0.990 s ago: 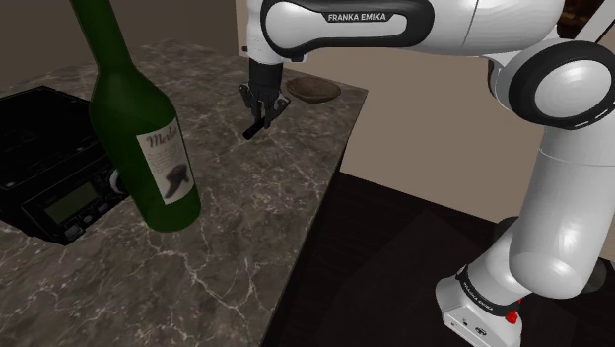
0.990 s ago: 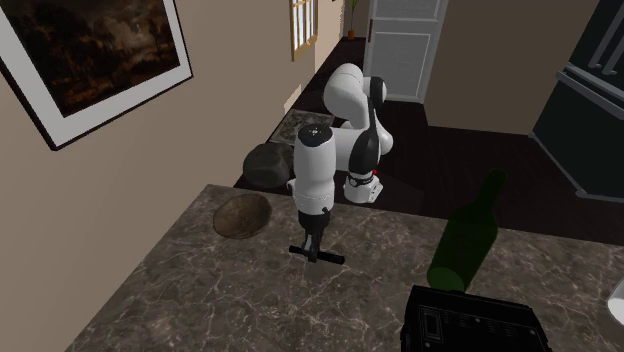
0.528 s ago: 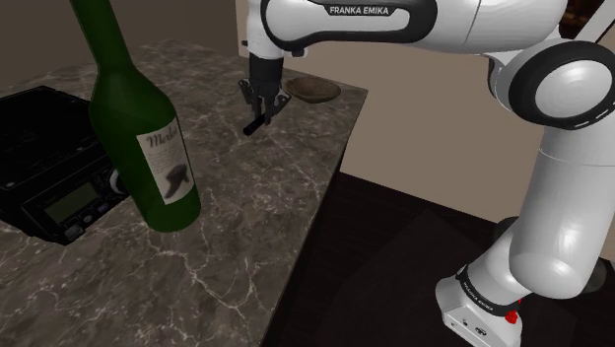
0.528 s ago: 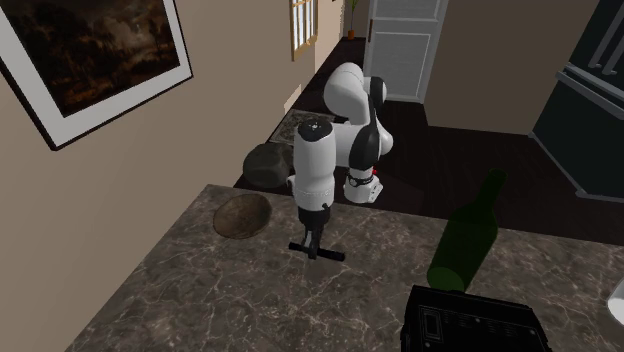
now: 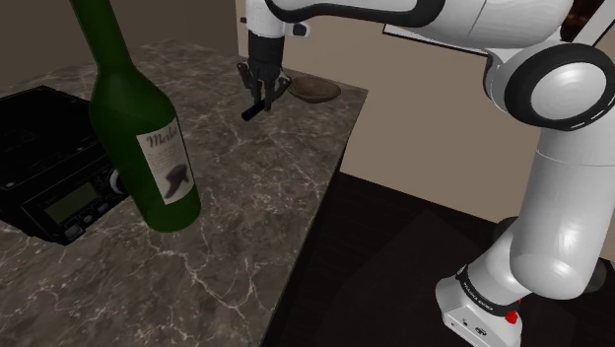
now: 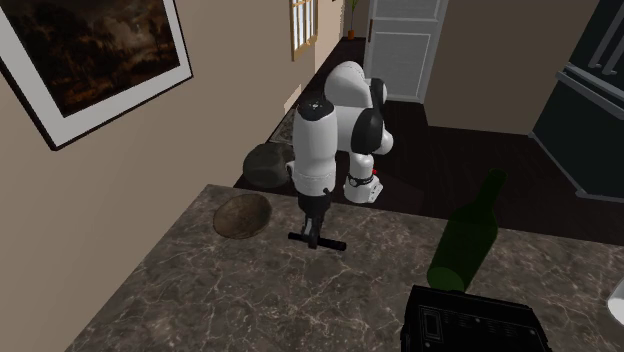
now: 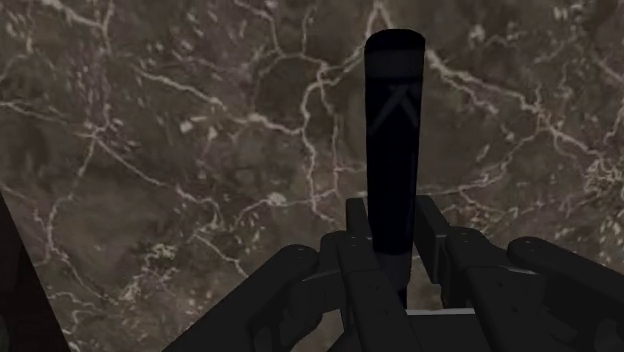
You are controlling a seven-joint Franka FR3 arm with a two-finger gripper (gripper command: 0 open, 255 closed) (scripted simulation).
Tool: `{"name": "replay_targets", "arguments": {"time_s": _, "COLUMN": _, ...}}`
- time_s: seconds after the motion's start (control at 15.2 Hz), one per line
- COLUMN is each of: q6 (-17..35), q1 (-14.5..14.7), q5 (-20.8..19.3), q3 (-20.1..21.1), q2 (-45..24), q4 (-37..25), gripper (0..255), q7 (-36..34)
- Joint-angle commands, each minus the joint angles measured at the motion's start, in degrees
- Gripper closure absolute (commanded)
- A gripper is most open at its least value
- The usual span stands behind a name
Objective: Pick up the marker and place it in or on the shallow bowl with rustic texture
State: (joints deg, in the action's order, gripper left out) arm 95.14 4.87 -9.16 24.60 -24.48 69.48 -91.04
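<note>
The tool clamps the black marker between its fingers, holding it above the dark marble counter — near the brown shallow bowl, which sits at the counter's corner.

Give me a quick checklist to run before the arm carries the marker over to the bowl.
1. Marker clasped between the hand's fingers: ok.
2. Marker lifted off the counter: ok.
3. Bowl upright and empty: ok.
4. Bottle away from the way to the bowl: ok.
5. Marker above the bowl: not ok, it hangs beside it.
</note>
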Motion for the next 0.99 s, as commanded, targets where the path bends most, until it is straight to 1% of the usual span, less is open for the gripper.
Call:
{"name": "replay_targets", "arguments": {"time_s": 0.0, "q6": -1.9, "q1": 0.4, "q5": -0.2, "q3": 0.0, "q2": -0.6, "q4": -2.5, "gripper": 255, "q7": 0.0}}
{"name": "replay_targets", "arguments": {"time_s": 0.4, "q6": -8.1, "q1": 2.0, "q5": -1.1, "q3": -0.1, "q2": -3.0, "q4": -11.0, "gripper": 255, "q7": 0.0}}
{"name": "replay_targets", "arguments": {"time_s": 0.73, "q6": -14.3, "q1": 4.3, "q5": -2.5, "q3": -0.4, "q2": -6.5, "q4": -20.8, "gripper": 255, "q7": 0.1}}
{"name": "replay_targets", "arguments": {"time_s": 0.92, "q6": -13.3, "q1": 0.4, "q5": -1.3, "q3": -0.9, "q2": -4.5, "q4": -17.9, "gripper": 255, "q7": 3.6}}
